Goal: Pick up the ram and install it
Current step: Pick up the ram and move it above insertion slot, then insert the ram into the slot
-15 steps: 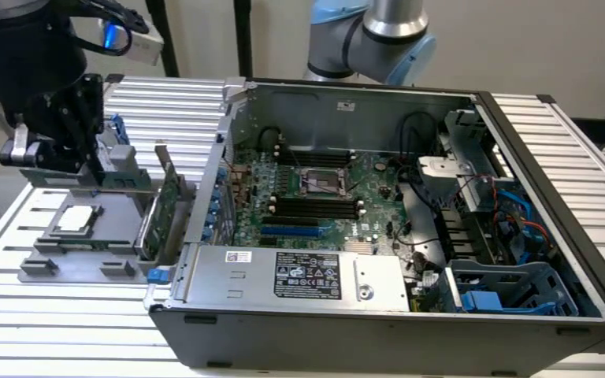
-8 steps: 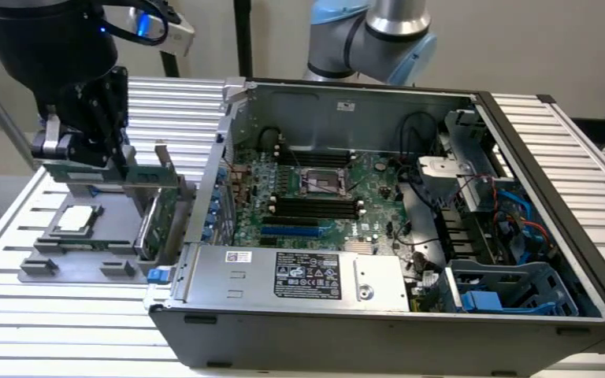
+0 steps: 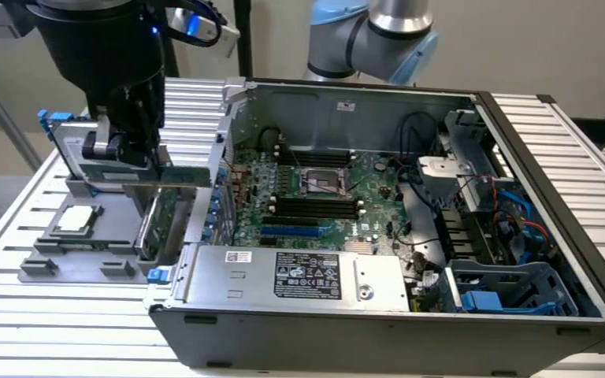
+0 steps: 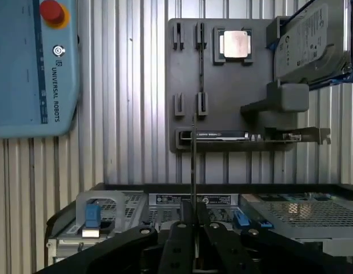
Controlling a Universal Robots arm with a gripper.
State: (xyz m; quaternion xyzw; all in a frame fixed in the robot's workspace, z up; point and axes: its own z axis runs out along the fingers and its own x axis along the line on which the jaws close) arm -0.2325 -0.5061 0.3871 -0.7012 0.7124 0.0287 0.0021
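blue pendant (image 4: 33, 68) | reads UNIVERSAL ROBOTS | power-supply label (image 3: 308, 276) illegible

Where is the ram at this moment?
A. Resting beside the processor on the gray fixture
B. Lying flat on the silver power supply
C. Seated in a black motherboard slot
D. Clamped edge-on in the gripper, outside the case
D: in the wrist view the ram sticks out as a thin edge from the shut gripper, and the exterior view puts the gripper over the gray fixture, beside the case.
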